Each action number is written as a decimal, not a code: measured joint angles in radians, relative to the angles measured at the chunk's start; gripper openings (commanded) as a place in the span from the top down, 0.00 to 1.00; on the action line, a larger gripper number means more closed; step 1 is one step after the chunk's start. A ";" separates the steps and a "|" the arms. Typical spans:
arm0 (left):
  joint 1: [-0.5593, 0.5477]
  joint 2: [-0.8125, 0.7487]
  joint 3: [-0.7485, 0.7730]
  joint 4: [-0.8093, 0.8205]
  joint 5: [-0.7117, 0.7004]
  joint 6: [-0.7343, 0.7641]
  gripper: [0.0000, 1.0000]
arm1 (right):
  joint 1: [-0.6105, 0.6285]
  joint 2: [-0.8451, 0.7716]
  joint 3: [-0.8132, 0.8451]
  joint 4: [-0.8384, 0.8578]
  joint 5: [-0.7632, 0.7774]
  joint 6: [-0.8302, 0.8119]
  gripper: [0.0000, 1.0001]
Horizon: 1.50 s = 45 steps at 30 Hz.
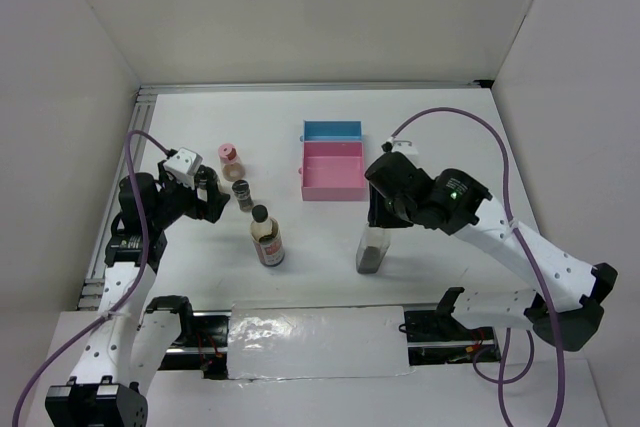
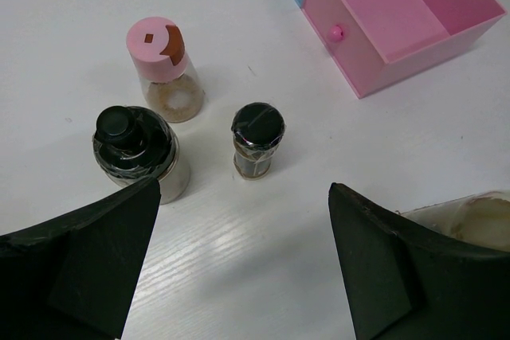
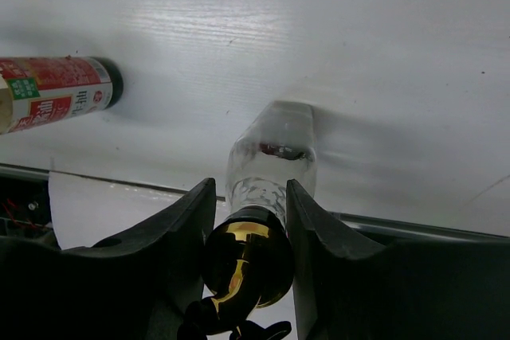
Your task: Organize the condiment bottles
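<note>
At 5 o'clock from tray | right gripper clamps gold-capped bottle by neck; left gripper gapes | we should lift slowly, keeping it upright

Your left arm reaches forward on the left with its wrist turned inward. Its end effector sits well above the table, fingers spread wide with nothing between them. Your right arm folds in from the right, its end effector pointing down, both fingers pressed against the neck of the gold-capped bottle.
</note>
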 measured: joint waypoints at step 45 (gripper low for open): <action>0.000 0.170 0.061 0.117 -0.006 0.024 0.01 | -0.407 0.820 0.977 0.471 0.000 -0.704 1.00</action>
